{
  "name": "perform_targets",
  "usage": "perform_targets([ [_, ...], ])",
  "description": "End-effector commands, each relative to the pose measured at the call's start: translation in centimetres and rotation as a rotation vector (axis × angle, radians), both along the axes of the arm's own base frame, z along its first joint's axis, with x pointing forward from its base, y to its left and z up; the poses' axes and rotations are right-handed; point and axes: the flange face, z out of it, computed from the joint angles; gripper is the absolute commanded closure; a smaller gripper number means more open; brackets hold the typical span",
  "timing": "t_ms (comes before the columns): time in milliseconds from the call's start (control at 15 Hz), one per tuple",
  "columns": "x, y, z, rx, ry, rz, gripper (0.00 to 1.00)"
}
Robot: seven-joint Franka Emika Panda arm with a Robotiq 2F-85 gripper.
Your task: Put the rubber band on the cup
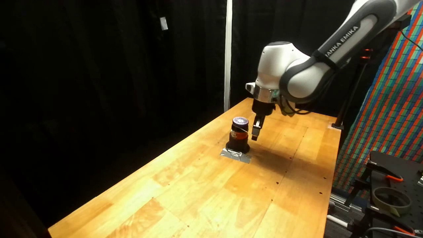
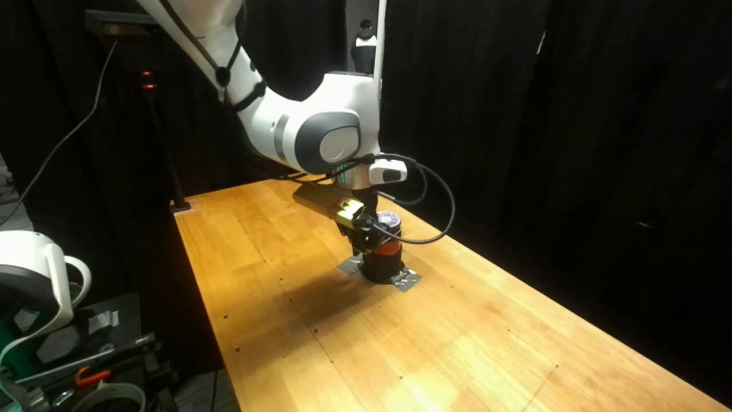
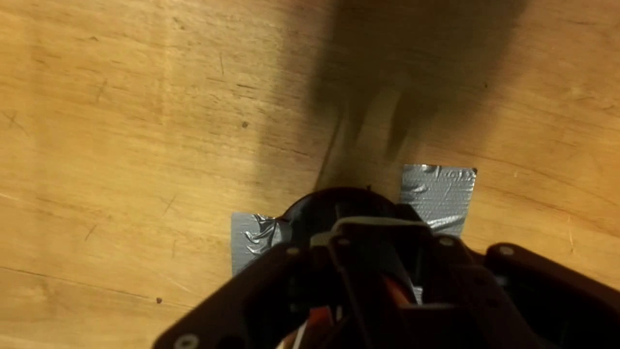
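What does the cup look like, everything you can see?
The cup is an upright, dark cylinder with an orange-red stripe, a patterned purple-white top and a wider base; material unclear. Silvery tape joins its base to the wooden table. A pale rubber band appears to cross its upper part, running to the gripper; whether it circles the cup is hidden.

Cup (image 1: 238,138) & table (image 1: 198,191) are shared in both exterior views, shot aslant fr. above; wrist view's aimed approx. straight down, closer.
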Motion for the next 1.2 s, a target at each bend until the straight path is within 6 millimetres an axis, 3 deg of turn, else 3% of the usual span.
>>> perform_targets([
  [0, -5.9, -0.5, -0.4, 0.012, -0.135, 0.02, 0.87],
  [67, -7.3, -0.8, -0.6, 0.022, -0.179, 0.025, 0.89],
  [200, -9.9, -1.5, -0.5, 0.054, -0.275, 0.034, 0.84],
  [533, -14.0, -4.3, 0.3, 0.142, -0.545, 0.051, 0.83],
  [867, -18.6, -4.2, -1.4, 0.216, -0.726, 0.077, 0.83],
  [933, -17.8, -3.8, -2.7, 0.236, -0.763, 0.08, 0.83],
  [1133, -19.4, -3.7, -2.9, 0.296, -0.888, 0.092, 0.85],
])
